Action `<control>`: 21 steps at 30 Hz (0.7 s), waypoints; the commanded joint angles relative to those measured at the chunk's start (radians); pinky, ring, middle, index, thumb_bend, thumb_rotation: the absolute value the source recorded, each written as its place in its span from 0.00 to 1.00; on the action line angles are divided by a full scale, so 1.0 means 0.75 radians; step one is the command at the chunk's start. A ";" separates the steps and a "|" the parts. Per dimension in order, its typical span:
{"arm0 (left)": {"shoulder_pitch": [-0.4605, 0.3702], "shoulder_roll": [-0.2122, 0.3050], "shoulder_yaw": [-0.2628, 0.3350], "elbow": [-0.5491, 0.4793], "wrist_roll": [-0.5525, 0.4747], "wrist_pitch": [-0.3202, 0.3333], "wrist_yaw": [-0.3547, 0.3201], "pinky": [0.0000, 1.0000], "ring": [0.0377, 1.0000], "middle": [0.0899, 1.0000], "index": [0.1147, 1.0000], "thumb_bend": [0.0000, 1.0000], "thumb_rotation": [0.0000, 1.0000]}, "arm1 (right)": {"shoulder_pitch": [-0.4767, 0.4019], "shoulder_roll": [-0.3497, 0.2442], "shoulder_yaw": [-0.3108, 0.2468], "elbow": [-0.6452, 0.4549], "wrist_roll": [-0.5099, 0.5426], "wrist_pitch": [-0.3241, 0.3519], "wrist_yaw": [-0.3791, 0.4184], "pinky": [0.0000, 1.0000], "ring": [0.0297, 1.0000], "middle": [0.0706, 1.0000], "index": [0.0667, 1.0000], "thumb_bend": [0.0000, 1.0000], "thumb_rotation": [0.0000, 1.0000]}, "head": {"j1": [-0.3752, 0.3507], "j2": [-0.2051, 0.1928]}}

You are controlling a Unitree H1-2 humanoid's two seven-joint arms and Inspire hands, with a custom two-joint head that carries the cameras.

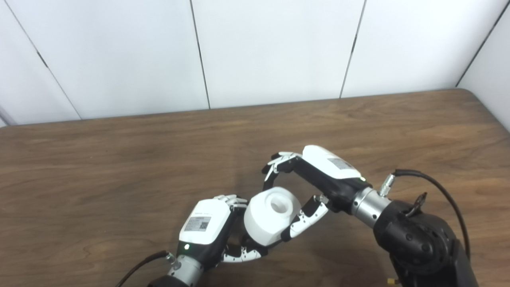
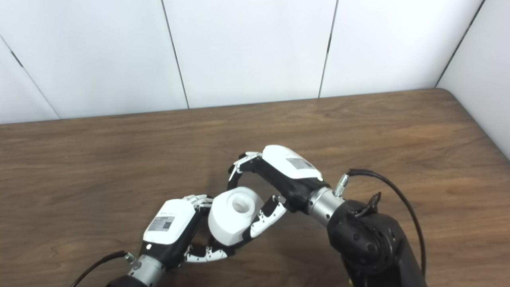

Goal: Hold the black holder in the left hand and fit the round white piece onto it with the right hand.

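Observation:
The round white piece (image 1: 267,218), a thick cylinder with a hole in its top face, is held tilted just above the table between my two hands. My right hand (image 1: 318,172) reaches in from the right. Its thumb presses the piece's near right side and its fingers (image 1: 275,164) arch over the far side. My left hand (image 1: 205,224) sits at the lower left, fingers curled in under the white piece. The black holder is hidden behind the piece and my left palm, so I cannot see how the two meet.
The brown wooden table (image 1: 119,167) runs back to white wall panels (image 1: 271,48). Its right edge and rounded far corner (image 1: 474,93) are in view. A black cable (image 1: 438,187) loops off my right forearm.

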 commanded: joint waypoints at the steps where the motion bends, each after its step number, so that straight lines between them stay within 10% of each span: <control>1: 0.021 -0.002 -0.049 0.030 0.022 0.004 -0.105 0.84 0.82 0.74 0.42 0.52 0.05 | -0.014 0.007 0.000 -0.002 0.003 -0.031 -0.054 0.77 0.90 0.77 0.44 0.52 0.14 | 0.003 0.002; 21: 0.014 -0.007 -0.058 0.011 0.036 0.027 -0.124 0.84 0.82 0.74 0.42 0.52 0.05 | 0.038 -0.041 0.049 0.066 -0.002 -0.082 -0.125 0.73 0.88 0.76 0.44 0.53 0.13 | -0.002 0.025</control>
